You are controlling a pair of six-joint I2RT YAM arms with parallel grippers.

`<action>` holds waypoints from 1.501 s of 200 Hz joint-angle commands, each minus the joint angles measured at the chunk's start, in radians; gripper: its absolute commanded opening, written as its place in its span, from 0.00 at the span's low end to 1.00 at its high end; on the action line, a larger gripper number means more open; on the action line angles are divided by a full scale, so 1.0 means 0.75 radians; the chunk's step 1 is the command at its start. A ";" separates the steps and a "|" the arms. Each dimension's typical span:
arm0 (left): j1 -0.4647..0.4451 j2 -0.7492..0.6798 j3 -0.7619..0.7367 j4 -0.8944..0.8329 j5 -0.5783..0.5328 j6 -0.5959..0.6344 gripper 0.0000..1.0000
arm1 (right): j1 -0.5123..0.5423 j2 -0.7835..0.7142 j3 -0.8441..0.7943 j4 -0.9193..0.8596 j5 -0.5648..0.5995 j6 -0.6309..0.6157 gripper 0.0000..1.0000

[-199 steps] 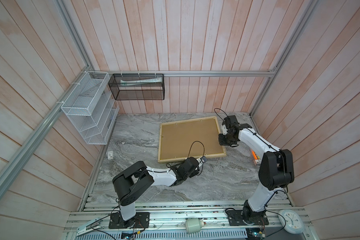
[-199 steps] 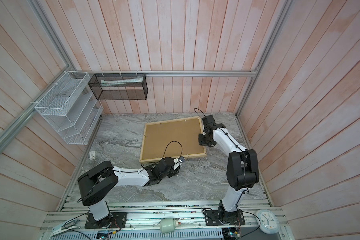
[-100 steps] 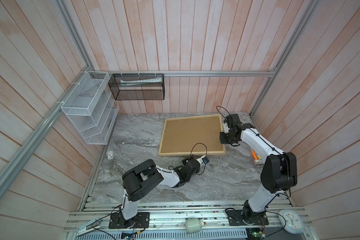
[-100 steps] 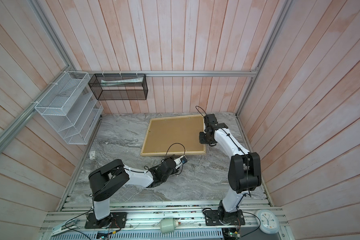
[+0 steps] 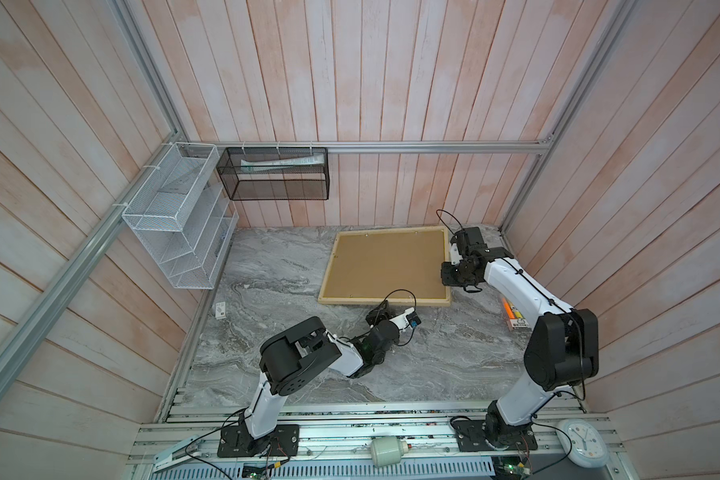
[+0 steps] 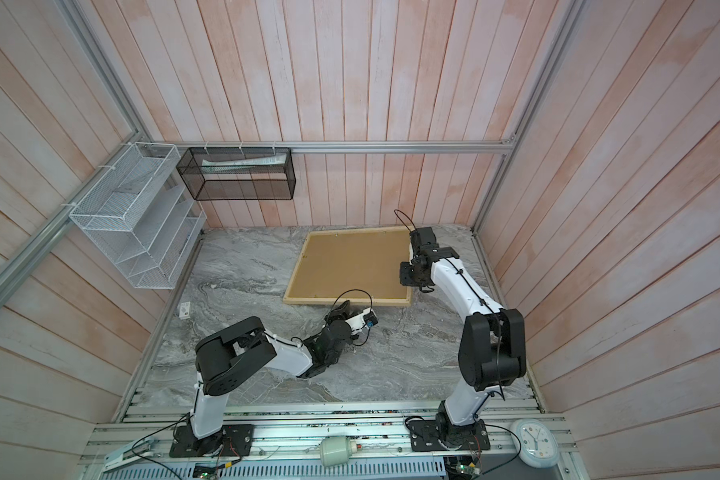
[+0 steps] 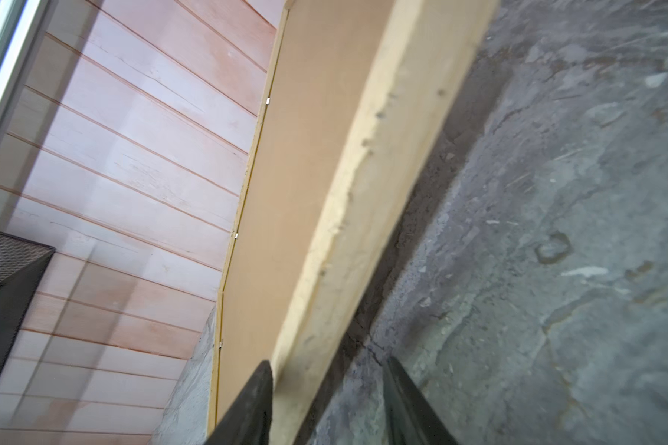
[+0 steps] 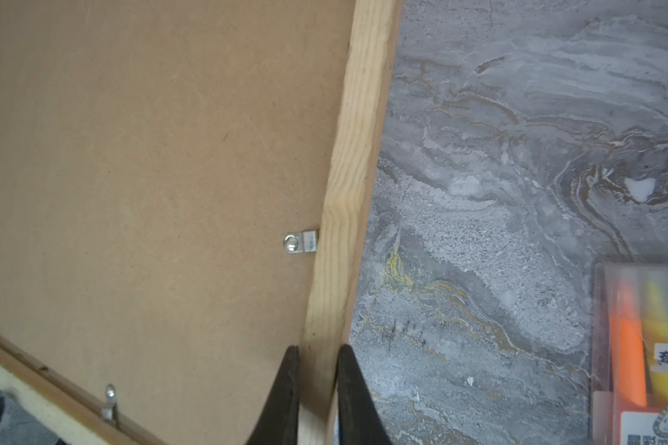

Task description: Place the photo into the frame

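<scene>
Left pincer (image 7: 328, 364): parted astride the near rail of the large pale-wood picture frame (image 5: 387, 266) with brown fibreboard back, not clamped.
Left arm: low, stretched forward over the grey marbled tabletop (image 5: 275, 270).
Right pincer (image 8: 319, 348): pinched on the right rail, likely steadying it.
Right arm: elbow high, wrist bent down.
Placement: back up, tabletop's far middle.
Photo: not in sight.

Robot lab test cell: plank walls (image 5: 371, 83) on alu rails (image 5: 433, 147), marble-look tabletop (image 5: 275, 270), bolted arm bases (image 5: 258, 440).
</scene>
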 commanded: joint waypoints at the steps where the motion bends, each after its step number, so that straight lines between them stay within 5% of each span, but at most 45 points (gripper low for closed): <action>1: 0.013 -0.017 -0.002 0.098 -0.030 0.017 0.48 | 0.003 -0.067 -0.015 -0.062 -0.099 -0.058 0.00; 83: 0.015 0.029 0.027 0.114 -0.048 0.070 0.46 | -0.004 -0.095 -0.037 -0.065 -0.110 -0.062 0.00; 186: 0.015 0.029 0.054 0.032 -0.038 0.075 0.22 | -0.021 -0.118 -0.057 -0.044 -0.118 -0.069 0.06; 300: 0.017 -0.030 0.101 -0.156 -0.008 0.038 0.05 | -0.108 -0.257 -0.132 0.047 -0.123 -0.040 0.42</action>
